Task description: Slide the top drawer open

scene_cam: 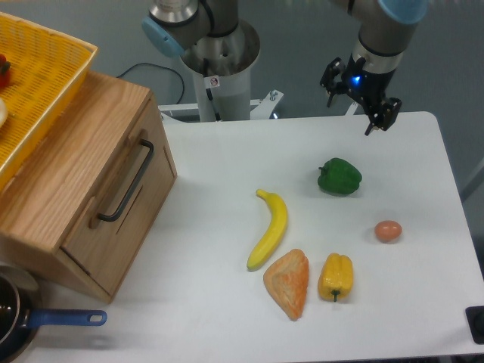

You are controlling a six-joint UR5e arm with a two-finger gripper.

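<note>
Foreground: blue-handled pan, lower left corner.
Top drawer: closed, frame left; black bar handle runs diagonally, near-left to far-right.
Gripper: upper right, fingers apart, empty; drawer lies well apart, leftward and lower.

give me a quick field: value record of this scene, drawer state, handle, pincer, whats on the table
top drawer: looks shut, front flush with the wooden cabinet
handle: thin black bar across the drawer front, untouched
pincer: above the table's far right side, well away from the drawer, holding nothing; open or shut unclear
table: white
food on table: banana, green pepper, yellow pepper, egg, orange pastry-like item
yellow basket: on top of the cabinet
pan: blue handle, front left corner
</note>
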